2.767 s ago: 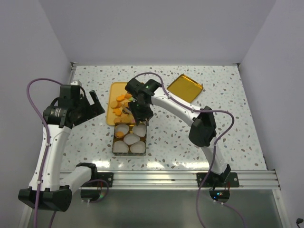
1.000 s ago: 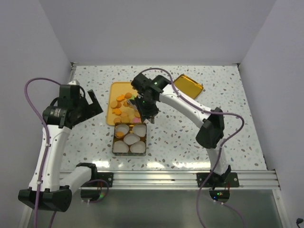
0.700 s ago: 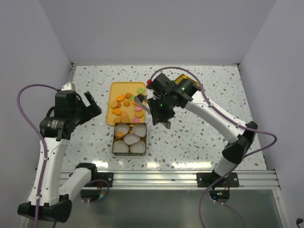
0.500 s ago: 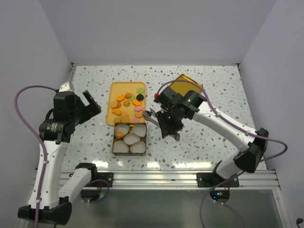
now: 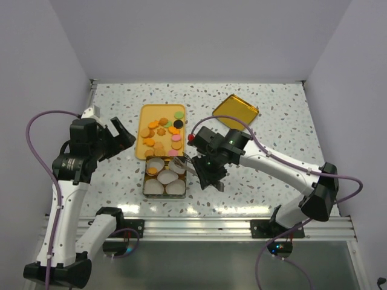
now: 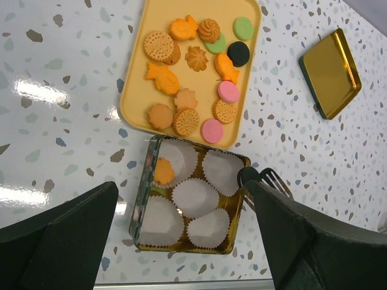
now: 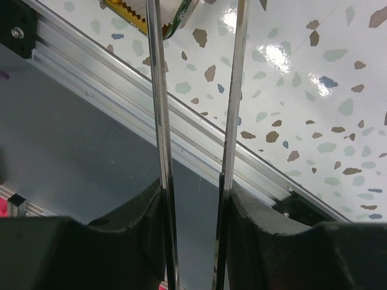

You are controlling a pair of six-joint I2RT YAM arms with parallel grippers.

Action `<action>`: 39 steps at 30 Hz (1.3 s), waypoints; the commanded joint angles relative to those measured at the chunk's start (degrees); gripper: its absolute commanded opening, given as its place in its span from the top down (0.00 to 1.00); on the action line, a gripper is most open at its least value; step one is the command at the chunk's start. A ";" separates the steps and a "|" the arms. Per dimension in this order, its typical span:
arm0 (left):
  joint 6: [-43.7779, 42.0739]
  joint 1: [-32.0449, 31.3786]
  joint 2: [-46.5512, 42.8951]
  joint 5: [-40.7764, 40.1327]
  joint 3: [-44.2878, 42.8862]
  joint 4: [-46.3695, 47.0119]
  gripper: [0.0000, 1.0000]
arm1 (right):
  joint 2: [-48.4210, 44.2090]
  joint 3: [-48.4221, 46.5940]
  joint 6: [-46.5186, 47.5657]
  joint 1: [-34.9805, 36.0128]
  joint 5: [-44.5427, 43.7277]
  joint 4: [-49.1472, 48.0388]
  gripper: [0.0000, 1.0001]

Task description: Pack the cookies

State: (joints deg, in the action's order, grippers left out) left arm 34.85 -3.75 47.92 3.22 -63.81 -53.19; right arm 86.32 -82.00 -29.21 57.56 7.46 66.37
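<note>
So the cookies point(image 6: 196, 58) are nearly all sitting on the yellow tray point(image 6: 136, 103). They're mostly orange and tan, with a couple of pink, a couple of green and one black. Right at 6 o'clock from the tray, touching it or very nearly, there's a gold tin point(image 6: 140, 199) with five white paper cups point(image 6: 195, 196) in it. Only one orange cookie point(image 6: 163, 171) is in there, lying in the cup at the tin's 10 o'clock corner. The tin's gold lid point(image 6: 331, 72) lies flat on the speckled tabletop point(image 6: 60, 90), well apart from the tray at about 2 o'clock.

The right jaws are partway closed on a pair of metal tongs point(image 7: 158, 121), with both bars running up between the fingers. The tong tips are by the tin's 2 o'clock corner. In the left wrist view there's a small dark round thing right next to the tips, and honestly it's too small to tell what it is.

The left jaws are wide open and holding nothing. They hang above the tabletop at about 9 o'clock from the tray.
</note>
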 commanded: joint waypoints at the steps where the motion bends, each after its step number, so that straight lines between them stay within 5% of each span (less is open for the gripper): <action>1: -1.54 0.41 -0.90 0.82 -1.05 -0.24 0.00 | 1.74 -1.24 -0.06 0.10 0.97 -3.00 0.66; 23: -5.85 0.41 -0.72 -1.29 -4.30 -3.50 0.00 | 7.19 -8.44 -1.20 -0.34 -5.00 0.87 0.51; 39: -5.06 0.41 -0.72 0.47 -4.83 -3.85 0.00 | 24.58 -33.11 2.75 -7.99 -6.41 5.61 0.51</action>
State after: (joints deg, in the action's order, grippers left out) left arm 30.37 -3.75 47.59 2.76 -66.96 -57.10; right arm 107.85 -109.60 -28.08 49.95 2.02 69.89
